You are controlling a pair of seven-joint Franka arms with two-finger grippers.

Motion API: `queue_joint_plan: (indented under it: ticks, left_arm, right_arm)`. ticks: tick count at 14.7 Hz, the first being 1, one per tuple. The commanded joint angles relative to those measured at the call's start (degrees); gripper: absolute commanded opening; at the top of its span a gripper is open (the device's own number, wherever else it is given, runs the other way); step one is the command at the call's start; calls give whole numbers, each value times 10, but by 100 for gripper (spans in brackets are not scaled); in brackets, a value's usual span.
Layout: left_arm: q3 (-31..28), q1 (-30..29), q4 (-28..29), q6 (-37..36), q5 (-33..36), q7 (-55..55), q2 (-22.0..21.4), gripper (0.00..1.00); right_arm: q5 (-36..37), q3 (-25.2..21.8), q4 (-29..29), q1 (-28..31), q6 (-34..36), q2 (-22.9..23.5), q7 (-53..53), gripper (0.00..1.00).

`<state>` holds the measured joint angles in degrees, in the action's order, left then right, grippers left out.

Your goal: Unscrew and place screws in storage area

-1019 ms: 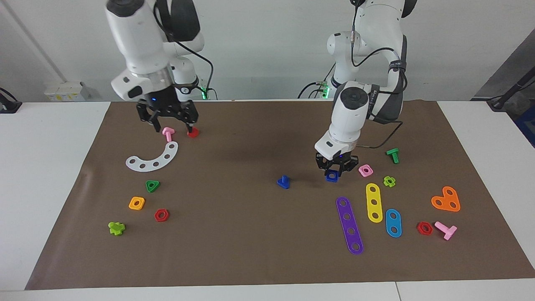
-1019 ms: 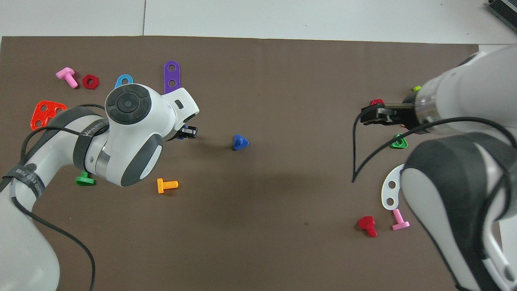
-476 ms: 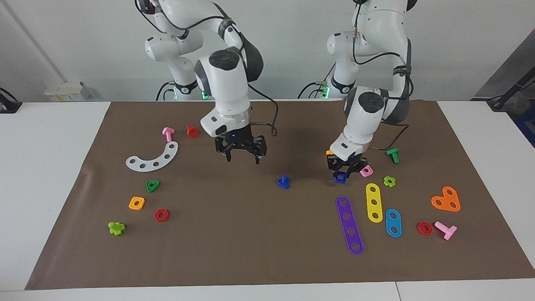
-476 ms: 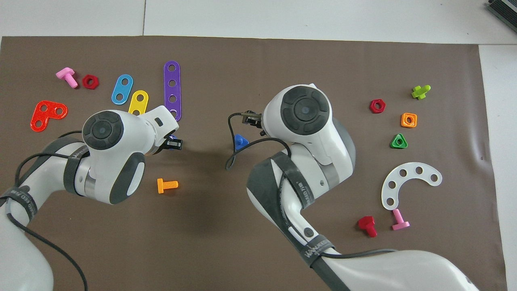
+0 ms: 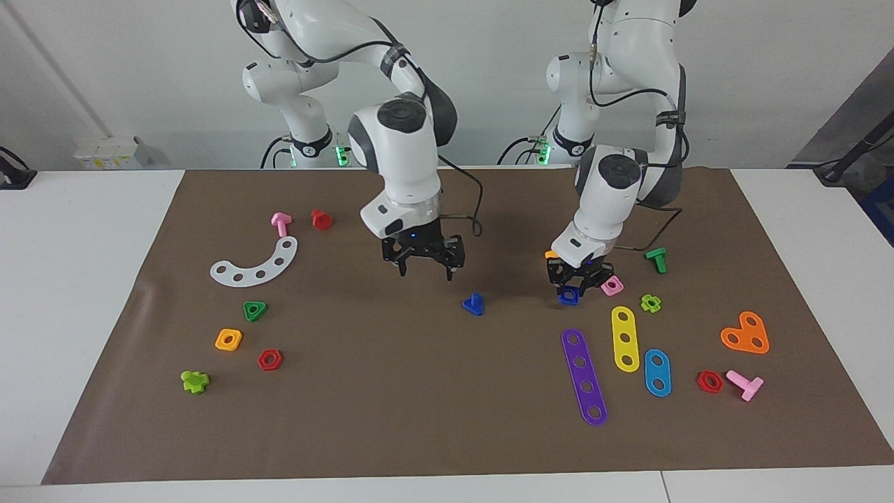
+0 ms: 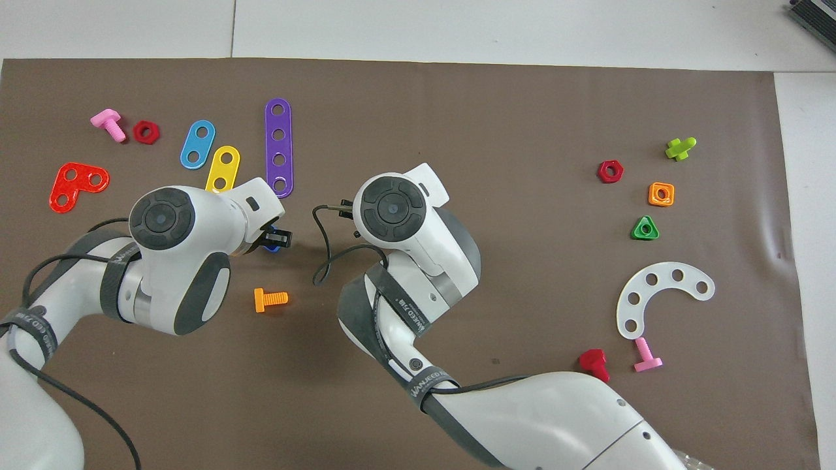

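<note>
The dark-blue screw stands head-down on the middle of the brown mat; the right arm's wrist hides it in the overhead view. My right gripper hangs open and empty just above the mat, beside the screw on its robot side. My left gripper is low over a dark-blue square nut, which also shows in the overhead view. The storage area is bare mat by the white curved strip, green triangular nut, orange square nut and red hex nut.
Purple, yellow and blue straight strips lie near the left gripper, with a pink nut, green bolt and orange bolt. A pink bolt and red bolt lie by the white strip.
My right arm swung from over the pink and red bolts to the middle of the mat, close to the blue screw. My left gripper and the blue nut shifted slightly toward the left arm's end.
</note>
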<state>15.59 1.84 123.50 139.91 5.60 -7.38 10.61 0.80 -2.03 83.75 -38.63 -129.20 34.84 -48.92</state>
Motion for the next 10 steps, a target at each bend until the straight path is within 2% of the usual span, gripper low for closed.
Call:
queue_joint_plan:
  ticks: [1, 2, 6, 10]
  left_arm:
    - [-2, -6, 12, 5, -11, 19, -21, 100]
    - [-2, -6, 0, -9, -11, 20, -21, 100]
    - [-13, -7, -74, -118, -11, 82, -37, 100]
    - [-50, -7, -117, -200, -10, 90, -70, 100]
  right_arm:
    - [3, 0, 1, 7, -10, 8, 35, 78]
    - [2, 0, 4, 7, -10, 7, 36, 74]
    - [2, 0, 31, 0, -2, 1, 38, 69]
    - [2, 0, 43, 2, -8, -1, 39, 51]
